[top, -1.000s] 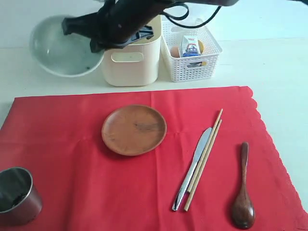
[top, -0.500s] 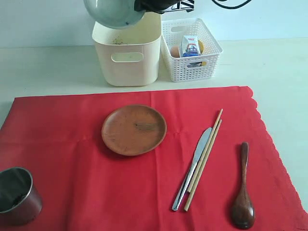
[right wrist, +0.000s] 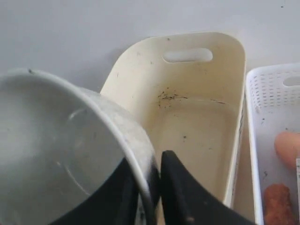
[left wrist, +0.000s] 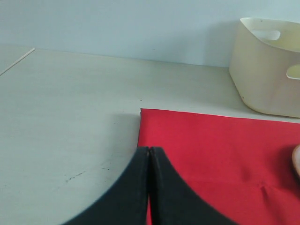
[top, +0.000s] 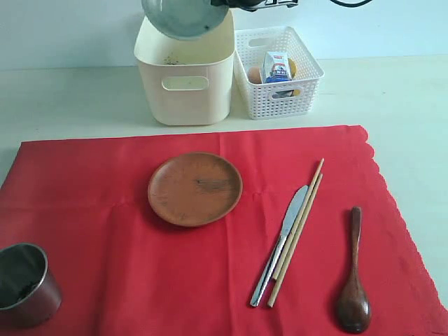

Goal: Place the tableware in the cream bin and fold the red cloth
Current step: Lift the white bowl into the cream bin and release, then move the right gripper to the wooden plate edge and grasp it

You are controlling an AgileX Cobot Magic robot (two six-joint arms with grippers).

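Shiny steel cup [top: 24, 283] at near left corner of flat red cloth [top: 105, 210]; dark wooden spoon [top: 352, 283], silver knife [top: 280, 245] and thin chopsticks [top: 297, 231] lie on it, round brown plate [top: 194, 189] mid-cloth. Left gripper [left wrist: 150, 154] black fingers pressed together, empty, by cloth edge. Beyond, smooth cream bin [top: 185, 87]; right gripper [right wrist: 152, 173] pinches rim of pale bowl [top: 183, 15], tilted above it

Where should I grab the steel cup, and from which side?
Grip the steel cup by its rim, coming from above: it stands upright with its mouth open, so its thin wall can likely be pinched inside and outside.
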